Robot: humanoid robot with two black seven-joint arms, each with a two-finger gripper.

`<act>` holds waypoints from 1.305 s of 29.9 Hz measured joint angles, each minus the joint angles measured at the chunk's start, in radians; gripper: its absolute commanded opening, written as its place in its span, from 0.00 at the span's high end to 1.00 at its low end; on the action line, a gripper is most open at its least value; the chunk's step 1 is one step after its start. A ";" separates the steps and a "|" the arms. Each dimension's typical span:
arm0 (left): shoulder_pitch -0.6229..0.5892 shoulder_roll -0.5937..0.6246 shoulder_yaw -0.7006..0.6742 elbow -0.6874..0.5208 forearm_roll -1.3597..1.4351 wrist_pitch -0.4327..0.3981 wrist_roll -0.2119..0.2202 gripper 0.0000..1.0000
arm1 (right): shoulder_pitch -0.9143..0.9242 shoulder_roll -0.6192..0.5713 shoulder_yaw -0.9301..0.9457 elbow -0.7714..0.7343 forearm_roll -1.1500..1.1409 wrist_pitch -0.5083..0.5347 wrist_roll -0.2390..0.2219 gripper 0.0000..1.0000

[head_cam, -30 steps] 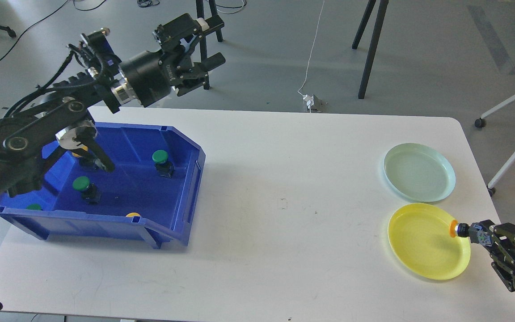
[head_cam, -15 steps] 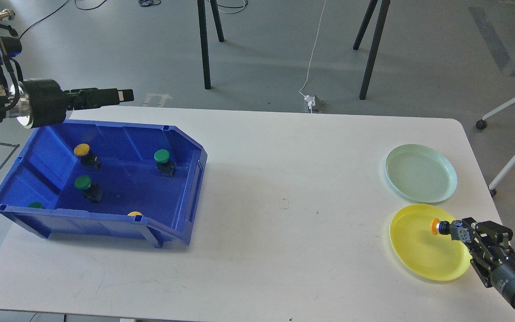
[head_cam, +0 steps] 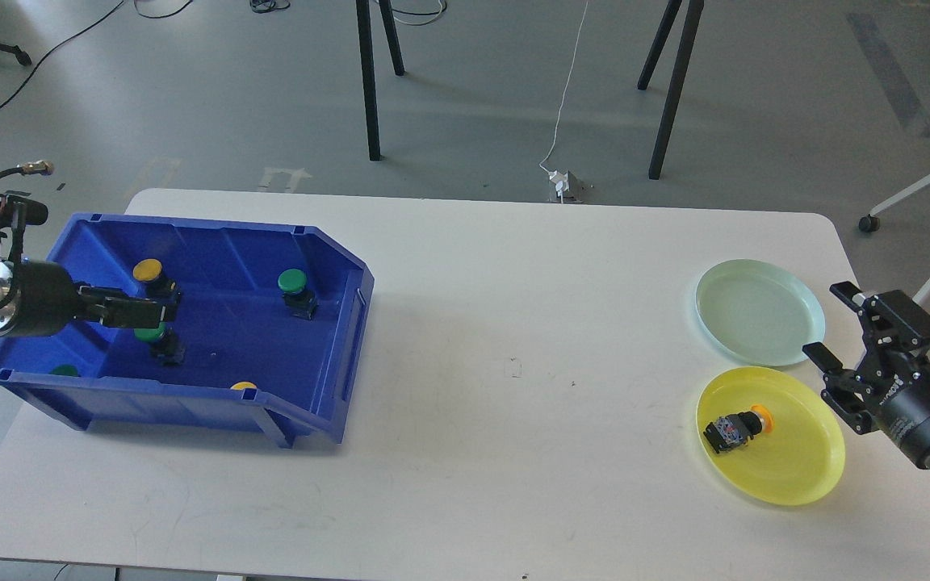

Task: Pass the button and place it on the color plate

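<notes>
While the orange-capped button lies delivered, the scene reads as follows.

Orange push button (head_cam: pixel 737 428): lying on its side inside the yellow plate (head_cam: pixel 804 476), cap toward the right, black body toward the left; nothing grips it.

Right gripper (head_cam: pixel 851 327): fingers spread wide and empty, hovering just right of the yellow plate and near the pale green plate (head_cam: pixel 760 311); my judgement is that it stands apart so the button can settle freely.

Left gripper (head_cam: pixel 154 309): reaching steeply down into the blue bin (head_cam: pixel 328 339), its tip between a yellow button (head_cam: pixel 147 270) and a green button (head_cam: pixel 150 332); seen edge-on and dark, so I cannot tell whether the fingers are apart or together. It looks poised for the next pick.

Blue bin contents: the yellow button at the back left, a green button (head_cam: pixel 292 282) toward the back right, the green one near the tip, a green cap (head_cam: pixel 64 371) and a yellow cap (head_cam: pixel 243 386) peeking over the front wall.

Pale green plate: empty, so a green button would suit it.

Yellow plate: holds the one orange button only.

Table (head_cam: pixel 513 323): white, bare between bin and plates.
</notes>
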 measured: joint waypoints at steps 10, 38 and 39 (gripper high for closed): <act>0.014 -0.086 0.001 0.131 0.000 0.000 0.000 0.04 | 0.221 0.114 0.282 -0.027 0.365 0.304 -0.108 0.05; 0.034 -0.285 0.015 0.394 0.001 0.000 0.000 0.08 | 0.249 0.115 0.238 -0.062 0.410 0.357 -0.110 0.05; 0.034 -0.286 0.026 0.395 0.001 0.000 0.000 0.12 | 0.248 0.115 0.239 -0.062 0.410 0.357 -0.110 0.05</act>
